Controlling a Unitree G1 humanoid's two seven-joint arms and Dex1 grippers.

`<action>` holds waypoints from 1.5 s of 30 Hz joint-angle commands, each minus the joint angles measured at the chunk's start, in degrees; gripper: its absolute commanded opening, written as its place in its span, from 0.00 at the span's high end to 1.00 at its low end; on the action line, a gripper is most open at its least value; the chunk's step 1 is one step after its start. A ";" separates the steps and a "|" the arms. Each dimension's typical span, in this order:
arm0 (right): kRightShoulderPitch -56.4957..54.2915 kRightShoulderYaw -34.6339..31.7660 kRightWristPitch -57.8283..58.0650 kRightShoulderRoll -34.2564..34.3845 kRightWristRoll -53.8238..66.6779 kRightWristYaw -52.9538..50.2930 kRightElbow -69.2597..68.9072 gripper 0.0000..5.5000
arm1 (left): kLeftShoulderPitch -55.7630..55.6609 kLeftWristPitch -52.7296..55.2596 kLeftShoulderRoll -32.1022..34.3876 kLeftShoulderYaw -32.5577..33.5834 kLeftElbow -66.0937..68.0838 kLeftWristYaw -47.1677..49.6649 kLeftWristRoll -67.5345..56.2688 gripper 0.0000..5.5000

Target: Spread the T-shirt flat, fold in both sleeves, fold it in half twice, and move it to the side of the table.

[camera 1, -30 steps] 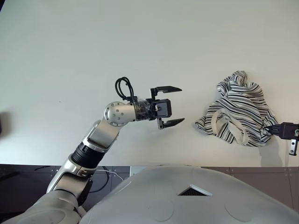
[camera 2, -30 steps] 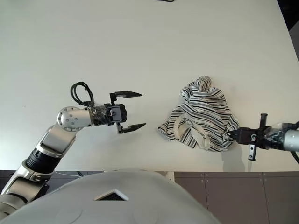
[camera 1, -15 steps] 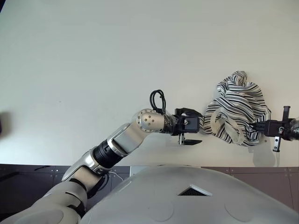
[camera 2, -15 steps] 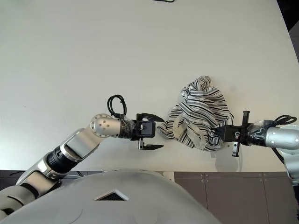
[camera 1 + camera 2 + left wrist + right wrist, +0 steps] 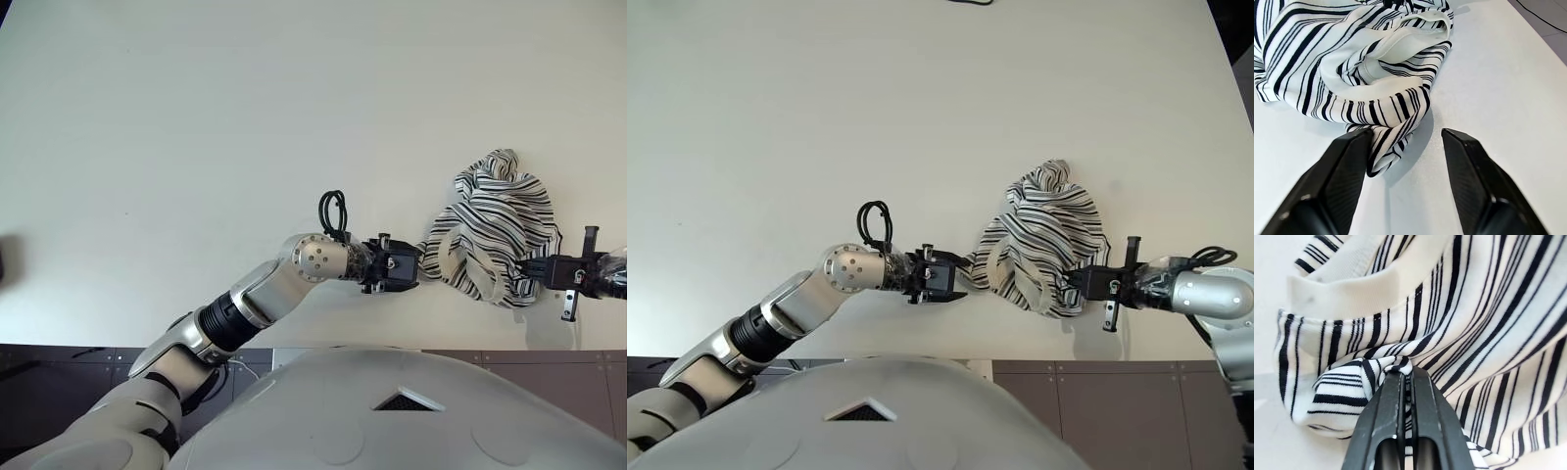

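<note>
A crumpled black-and-white striped T-shirt point(image 5: 500, 220) lies near the table's front edge on the right. My left gripper point(image 5: 404, 270) is at the shirt's left edge, low over the table. In the left wrist view it point(image 5: 1406, 139) is open, with a striped corner of the T-shirt point(image 5: 1396, 122) between its fingers, touching one of them. My right gripper point(image 5: 1076, 283) is at the shirt's front right edge. In the right wrist view it point(image 5: 1406, 374) is shut on a pinched fold of the T-shirt point(image 5: 1474, 333).
The white table point(image 5: 196, 117) stretches wide and bare to the left and back. Its front edge point(image 5: 294, 345) runs just in front of both grippers. Its right edge point(image 5: 1227, 59) lies beyond the shirt. A black cable point(image 5: 970, 2) touches the far edge.
My left arm has swung right, bringing its gripper from mid-table to the shirt's left edge. My right gripper has moved left with the held fabric, and the shirt has bunched slightly.
</note>
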 commanded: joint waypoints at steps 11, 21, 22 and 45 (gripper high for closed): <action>3.53 -0.03 2.42 1.86 -0.59 -2.66 -5.07 0.98 | -2.67 -10.72 -0.56 -0.14 5.90 2.45 7.77 0.93; 2.71 -2.91 4.60 4.57 5.61 -3.80 -7.28 0.98 | -3.15 -12.42 -1.12 7.68 4.09 1.40 3.64 0.98; 1.84 -4.17 4.99 4.55 7.29 -3.43 -7.21 0.98 | -3.27 -10.61 -1.46 10.31 3.45 1.39 1.31 0.98; -71.97 5.71 5.53 13.24 3.24 -7.71 40.24 0.98 | -41.47 -18.88 -1.27 43.89 43.10 16.25 -7.72 0.98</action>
